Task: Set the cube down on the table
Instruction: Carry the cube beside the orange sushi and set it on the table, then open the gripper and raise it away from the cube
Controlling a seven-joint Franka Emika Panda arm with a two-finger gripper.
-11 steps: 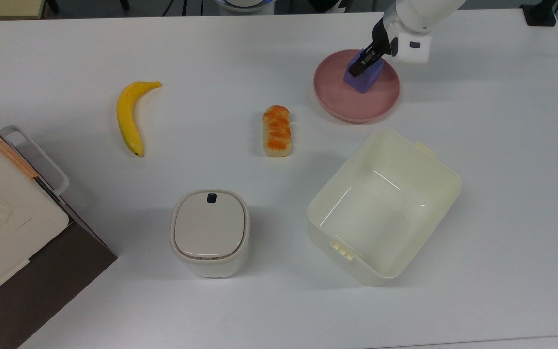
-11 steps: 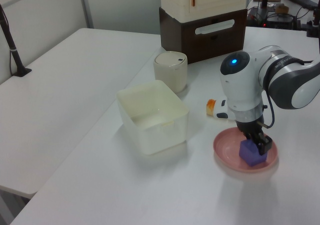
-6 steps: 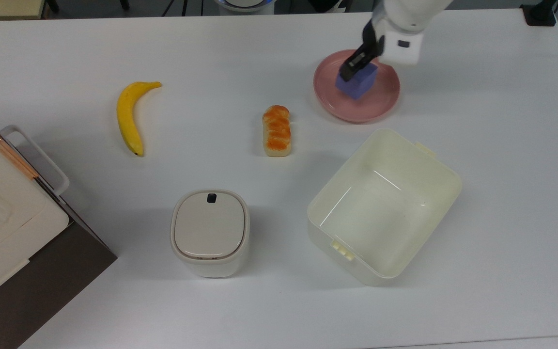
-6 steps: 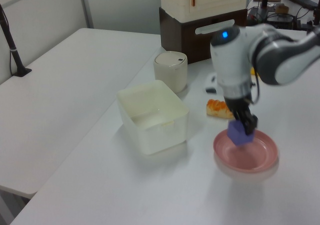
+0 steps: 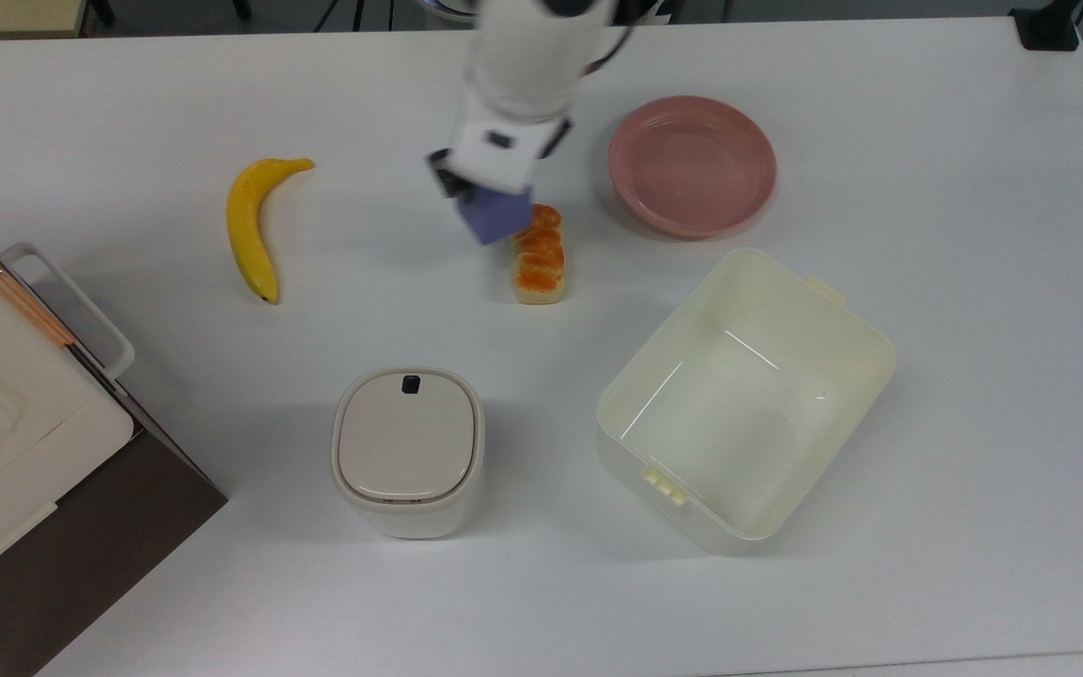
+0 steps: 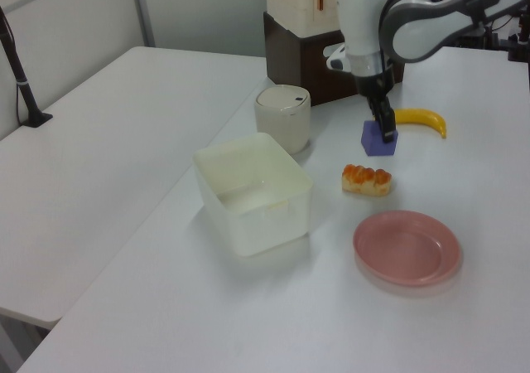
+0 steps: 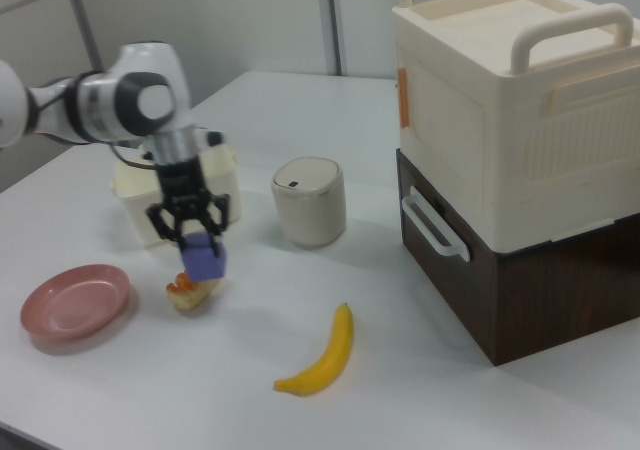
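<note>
While clamped between the fingers of the gripper [image 7: 190, 232], cube [image 7: 204, 261] held in the air above table [image 5: 974, 282], over the end of bread roll [image 5: 538, 256] nearer pink plate [image 5: 692, 165]. Plate bare, just beside cream box [image 5: 745, 400] in the top view. Open white tabletop between roll and banana [image 5: 254, 226]; more open surface between banana and lidded white container [image 5: 408, 451]. Stacked case [image 7: 510, 150] at the top view's left edge.
</note>
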